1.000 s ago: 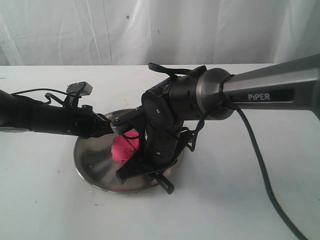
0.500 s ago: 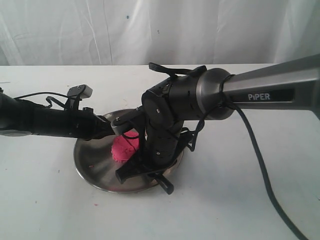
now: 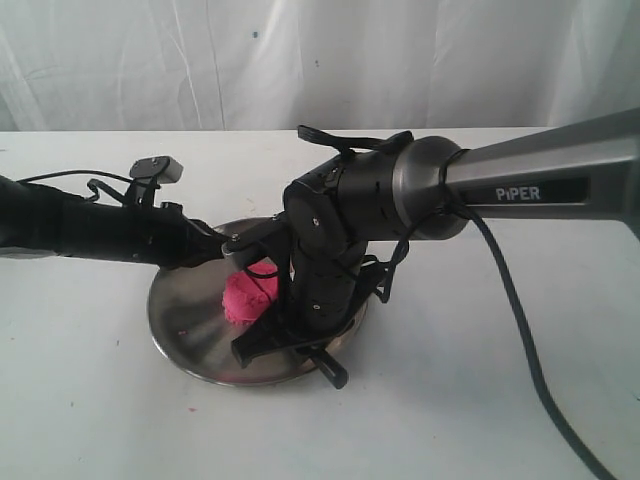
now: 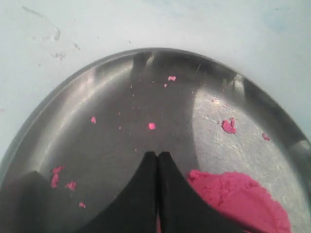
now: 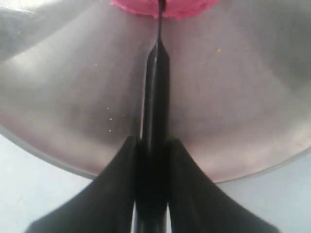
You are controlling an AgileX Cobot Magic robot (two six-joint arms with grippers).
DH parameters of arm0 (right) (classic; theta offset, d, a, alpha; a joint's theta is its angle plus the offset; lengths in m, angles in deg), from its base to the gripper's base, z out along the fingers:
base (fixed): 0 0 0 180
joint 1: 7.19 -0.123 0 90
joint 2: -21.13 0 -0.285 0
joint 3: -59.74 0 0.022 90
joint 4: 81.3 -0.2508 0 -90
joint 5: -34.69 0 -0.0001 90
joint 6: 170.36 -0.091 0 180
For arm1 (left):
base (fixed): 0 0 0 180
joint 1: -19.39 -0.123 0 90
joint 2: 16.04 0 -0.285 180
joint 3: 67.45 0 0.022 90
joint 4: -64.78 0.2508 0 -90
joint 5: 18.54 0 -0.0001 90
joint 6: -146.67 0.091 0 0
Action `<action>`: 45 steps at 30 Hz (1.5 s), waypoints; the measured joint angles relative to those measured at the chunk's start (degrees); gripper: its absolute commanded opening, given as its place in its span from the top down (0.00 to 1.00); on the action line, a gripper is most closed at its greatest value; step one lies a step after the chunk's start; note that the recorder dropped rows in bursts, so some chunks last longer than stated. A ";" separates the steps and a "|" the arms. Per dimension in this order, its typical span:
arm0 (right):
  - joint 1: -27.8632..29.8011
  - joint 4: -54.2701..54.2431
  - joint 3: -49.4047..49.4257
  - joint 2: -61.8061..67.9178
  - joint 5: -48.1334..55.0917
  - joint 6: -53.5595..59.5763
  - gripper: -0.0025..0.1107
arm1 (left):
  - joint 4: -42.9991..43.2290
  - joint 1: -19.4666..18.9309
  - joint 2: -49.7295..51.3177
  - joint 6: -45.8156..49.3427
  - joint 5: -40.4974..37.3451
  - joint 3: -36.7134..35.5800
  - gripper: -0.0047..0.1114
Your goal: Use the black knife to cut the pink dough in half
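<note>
The left claw point(image 3: 232, 256) reaches in low from the left edge over a round steel plate point(image 3: 185, 318), its two black fingers point(image 4: 146, 184) clenched together with nothing seen between them. In the left wrist view the dough point(image 4: 240, 199) lies just beside those fingertips, touching or nearly touching one finger, and small pink crumbs point(image 4: 151, 126) dot the plate ahead of them. In the exterior view the dough point(image 3: 247, 297) sits on the plate between the two claws, just below the left claw's tip. The right claw point(image 5: 151, 145), further right, is grasping the knife point(image 5: 155, 97) by its handle; the handle runs straight out between its fingers and the thin blade meets the dough point(image 5: 165, 7) ahead, its tip set in a dark slit in the pink edge. From outside, the handle's end point(image 3: 333, 374) pokes past the plate's near rim, below the right wrist. On the grey arm tube to the far right, white letters read "PiPER" point(image 3: 522, 192). All of it stands on a white table point(image 3: 90, 420).
</note>
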 measured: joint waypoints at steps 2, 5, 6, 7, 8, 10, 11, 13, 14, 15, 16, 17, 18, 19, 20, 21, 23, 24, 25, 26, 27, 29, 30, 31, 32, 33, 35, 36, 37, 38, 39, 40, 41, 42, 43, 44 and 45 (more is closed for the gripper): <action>0.00 -0.17 0.00 0.00 0.00 0.00 0.98 | 0.40 0.00 -1.34 0.00 0.54 0.00 0.96; 0.00 -0.61 0.00 0.00 0.00 0.00 0.98 | 0.64 0.00 -2.69 -0.10 0.89 0.00 0.96; 0.00 -0.92 0.00 0.00 0.11 0.00 0.98 | 0.64 0.00 -2.97 -0.10 0.89 0.00 0.96; 0.00 -0.92 0.00 0.00 0.11 0.00 0.98 | 0.64 0.00 -3.25 -0.10 1.00 0.00 0.96; 0.00 -0.92 0.00 0.00 0.21 0.12 0.98 | 0.74 0.00 -3.37 -0.10 1.13 0.00 0.96; 0.00 -0.92 0.00 0.00 0.34 0.87 0.98 | 0.82 0.00 -3.37 -0.32 1.25 0.00 0.96; 0.00 -1.26 0.00 0.00 0.34 1.26 0.98 | 0.87 0.00 -3.37 -0.47 1.25 -0.07 0.96; 0.00 -1.78 0.00 -0.10 0.44 2.01 0.98 | 0.97 0.00 -3.37 -0.78 1.37 -0.07 0.96; 0.00 -1.94 0.00 -0.22 0.57 2.15 0.98 | 1.12 0.00 -3.37 -1.08 1.37 -0.07 0.96; 0.00 -2.09 0.00 -0.34 0.68 2.26 0.98 | 1.11 0.00 -3.37 -1.09 1.37 -0.07 0.96; 0.00 -2.09 0.00 -0.63 0.78 2.38 0.98 | 1.15 0.00 -3.37 -1.23 1.37 -0.07 0.96; 0.00 -2.09 0.00 -0.89 0.89 2.54 0.98 | 1.25 0.00 -3.37 -1.23 1.47 -0.07 0.96; 0.00 -2.09 0.00 -1.01 0.89 2.54 0.98 | 1.25 0.00 -3.37 -1.33 1.47 -0.07 0.96; 0.00 -1.97 0.00 -1.25 0.89 2.54 0.98 | 1.30 0.00 -3.37 -1.45 1.47 -0.07 0.96; 0.00 -1.89 0.00 -1.25 0.89 2.54 0.98 | 1.46 0.00 -3.37 -1.64 1.47 -0.07 0.96; 0.00 -1.74 0.00 -1.25 1.02 2.54 0.98 | 1.57 0.00 -3.37 -1.79 1.47 -0.07 0.96; 0.00 -0.92 0.00 -1.25 1.16 2.54 0.98 | 1.82 0.00 -3.37 -1.79 1.47 -0.07 0.96; 0.00 -0.92 0.00 -1.25 1.25 2.54 0.98 | 1.93 0.00 -3.37 -1.79 1.47 -0.07 0.96; 0.00 -0.44 0.00 -1.25 1.25 2.54 0.98 | 2.03 0.00 -3.37 -1.79 1.47 -0.07 0.96; 0.00 -0.08 0.00 -1.25 1.25 2.19 0.98 | 2.03 0.00 -3.37 -1.79 1.36 -0.07 0.96; 0.00 0.41 0.00 -1.25 1.29 1.93 0.98 | 2.03 0.00 -3.37 -1.79 1.26 -0.07 0.96; 0.00 1.42 0.00 -1.25 1.39 1.39 0.98 | 2.03 0.00 -3.37 -1.93 0.90 -0.07 0.96; 0.00 2.18 0.00 -1.25 1.39 0.72 0.98 | 2.03 0.00 -3.37 -2.00 0.81 -0.07 0.96; 0.00 3.05 0.00 -1.25 1.39 0.05 0.98 | 2.03 0.00 -3.37 -2.00 0.81 -0.07 0.96; 0.00 3.77 0.00 -1.25 1.39 -0.43 0.98 | 2.03 0.00 -3.37 -2.17 0.66 -0.07 0.96; 0.00 4.61 0.00 -1.25 1.52 -0.84 0.98 | 2.03 0.00 -3.37 -2.17 0.66 -0.07 0.96; 0.00 6.06 0.00 -1.25 1.64 -1.60 0.98 | 2.03 0.00 -3.37 -2.26 0.54 -0.07 0.96; 0.00 6.64 0.00 -1.25 1.75 -1.88 0.98 | 2.03 0.00 -3.37 -2.26 0.45 -0.07 0.96; 0.00 7.06 0.00 -1.25 1.77 -2.11 0.98 | 2.03 0.00 -3.37 -2.26 0.45 -0.07 0.96; 0.00 7.28 0.00 -1.25 1.86 -2.20 0.98 | 2.03 0.00 -3.37 -2.26 0.45 -0.07 0.96; 0.00 7.28 0.00 -1.25 1.86 -2.20 0.98 | 2.03 0.00 -3.37 -2.26 0.45 -0.07 0.96; 0.00 7.28 0.00 -1.25 1.86 -2.35 0.98 | 2.03 0.00 -3.37 -2.26 0.45 -0.07 0.96; 0.00 7.28 0.00 -1.25 1.86 -2.35 0.98 | 2.03 0.00 -3.37 -2.26 0.45 -0.07 0.96; 0.00 7.28 0.00 -1.25 1.86 -2.39 0.98 | 2.03 0.00 -3.37 -2.26 0.45 -0.07 0.96; 0.00 7.12 0.00 -1.25 1.86 -2.39 0.98 | 2.03 0.00 -3.37 -2.26 0.45 -0.07 0.96; 0.00 6.86 0.00 -1.25 1.86 -2.39 0.98 | 2.03 0.00 -3.37 -2.26 0.45 -0.07 0.96; 0.00 6.32 0.00 -1.25 1.86 -2.26 0.98 | 2.03 0.00 -3.37 -2.26 0.45 -0.07 0.96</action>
